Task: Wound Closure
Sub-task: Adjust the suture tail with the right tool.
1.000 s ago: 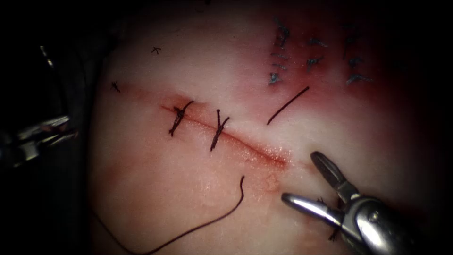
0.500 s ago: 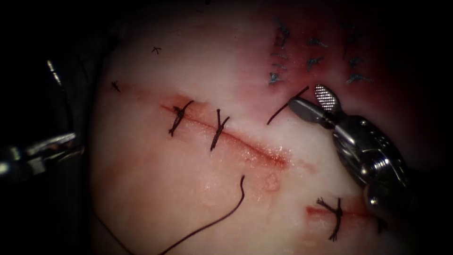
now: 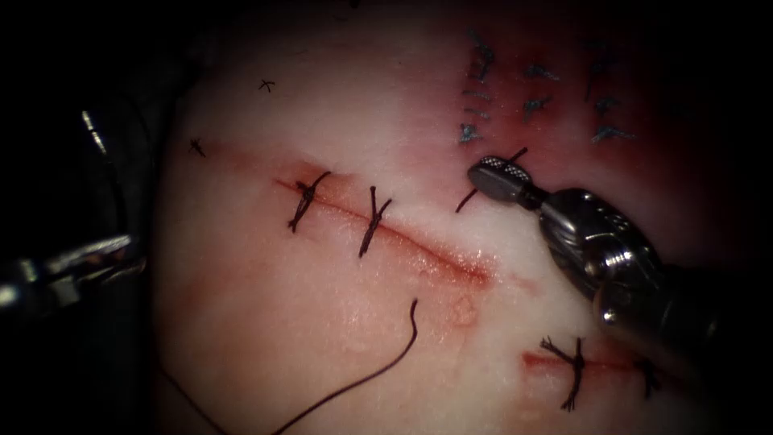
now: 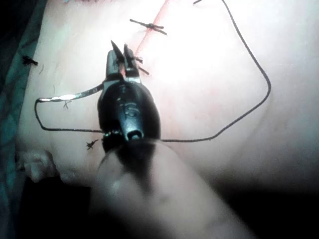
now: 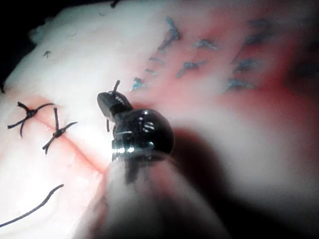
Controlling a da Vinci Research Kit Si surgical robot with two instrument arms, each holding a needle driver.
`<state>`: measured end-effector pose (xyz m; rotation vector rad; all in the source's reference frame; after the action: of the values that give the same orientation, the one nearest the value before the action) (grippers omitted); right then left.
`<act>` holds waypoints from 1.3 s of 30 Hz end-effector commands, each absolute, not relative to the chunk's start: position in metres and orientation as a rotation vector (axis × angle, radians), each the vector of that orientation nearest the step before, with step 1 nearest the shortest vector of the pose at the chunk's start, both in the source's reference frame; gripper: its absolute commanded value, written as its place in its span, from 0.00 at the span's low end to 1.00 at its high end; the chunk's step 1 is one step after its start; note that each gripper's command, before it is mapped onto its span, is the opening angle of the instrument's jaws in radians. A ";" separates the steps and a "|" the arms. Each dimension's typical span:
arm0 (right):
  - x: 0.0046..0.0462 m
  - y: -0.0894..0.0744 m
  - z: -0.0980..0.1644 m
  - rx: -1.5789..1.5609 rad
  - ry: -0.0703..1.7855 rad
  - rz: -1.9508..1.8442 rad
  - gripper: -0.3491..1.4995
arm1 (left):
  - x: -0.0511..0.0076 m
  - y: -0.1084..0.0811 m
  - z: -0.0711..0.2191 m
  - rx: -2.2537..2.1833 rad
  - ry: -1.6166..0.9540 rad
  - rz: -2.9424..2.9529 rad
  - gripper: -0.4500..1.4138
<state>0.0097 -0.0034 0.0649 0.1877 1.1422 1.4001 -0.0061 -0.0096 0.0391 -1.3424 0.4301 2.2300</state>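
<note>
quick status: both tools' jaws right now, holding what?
Left tool: jaws shut on the needle, clear of the tissue.
Right tool: jaws shut on a loose cut piece of thread.

Half-stitched cut (image 3: 427,254) in tissue (image 3: 322,338), needle (image 4: 75,94) held sideways
</note>
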 end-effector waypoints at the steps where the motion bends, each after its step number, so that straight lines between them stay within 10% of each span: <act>1: 0.0107 -0.003 0.065 0.129 1.134 1.314 0.00 | -0.0066 -0.009 0.040 -1.347 0.430 2.228 0.05; 38: 0.0143 -0.001 0.058 -0.131 1.048 0.905 0.00 | -0.0072 -0.010 0.039 -1.358 0.411 2.225 0.05; 39: 0.0144 -0.001 0.059 -0.100 1.052 0.950 0.35 | -0.0078 -0.010 0.039 -1.372 0.402 2.225 0.05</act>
<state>0.0137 -0.0012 0.0581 -0.1141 1.0477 0.9355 -0.0073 -0.0104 0.0385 -1.3668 0.4021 2.2249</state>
